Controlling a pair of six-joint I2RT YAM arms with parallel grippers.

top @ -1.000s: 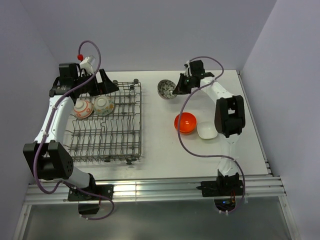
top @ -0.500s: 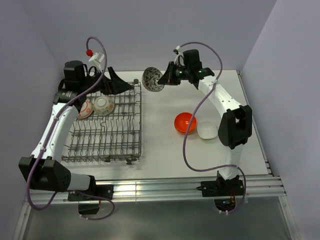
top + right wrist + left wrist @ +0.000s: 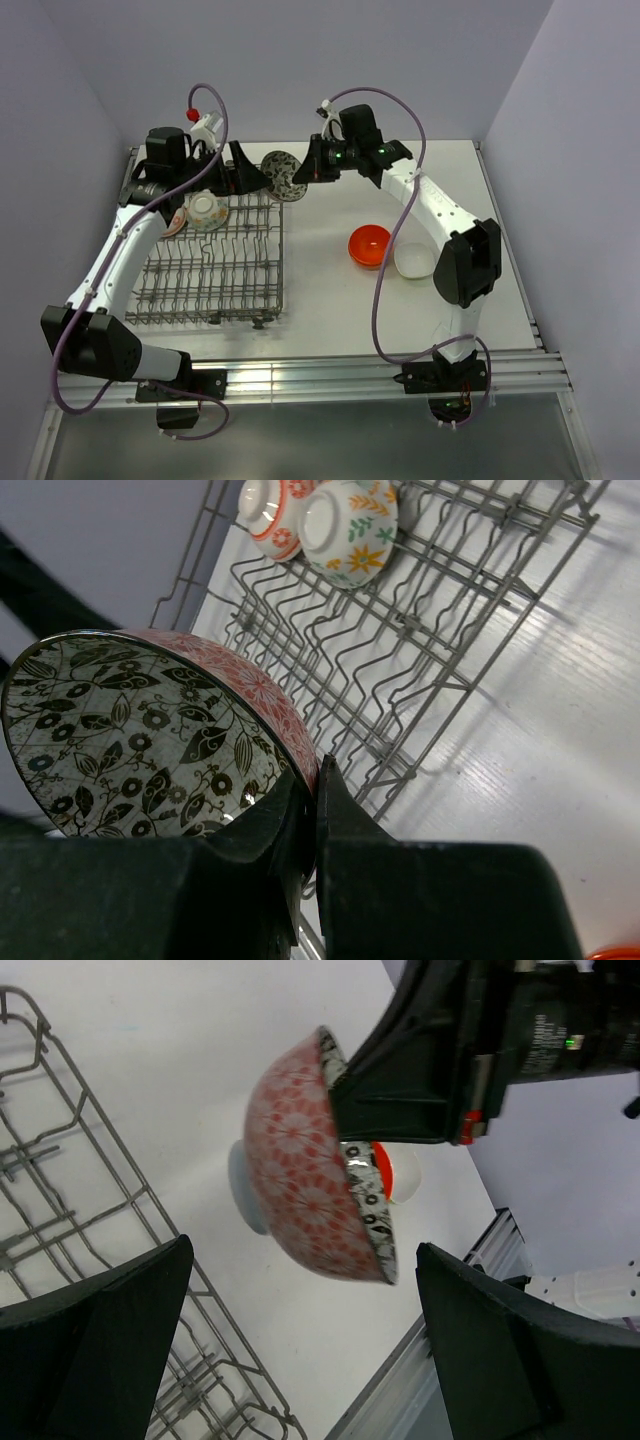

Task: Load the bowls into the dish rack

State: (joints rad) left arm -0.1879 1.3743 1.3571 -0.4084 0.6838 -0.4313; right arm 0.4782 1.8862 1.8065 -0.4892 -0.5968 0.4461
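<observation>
Right hand [image 3: 312, 170] is clenched on the rim of the red-patterned bowl [image 3: 284, 175]. The bowl is tipped on edge, in the air over the dish rack's [image 3: 215, 265] one-o'clock corner. Left hand [image 3: 243, 170] is spread wide, grasping nothing, just beside that bowl at its nine o'clock. Two patterned bowls [image 3: 205, 210] sit at the rack's eleven o'clock. Orange bowl [image 3: 370, 245] and white bowl [image 3: 414, 261] wait side by side on the counter [image 3: 320, 290], at the rack's three o'clock.
</observation>
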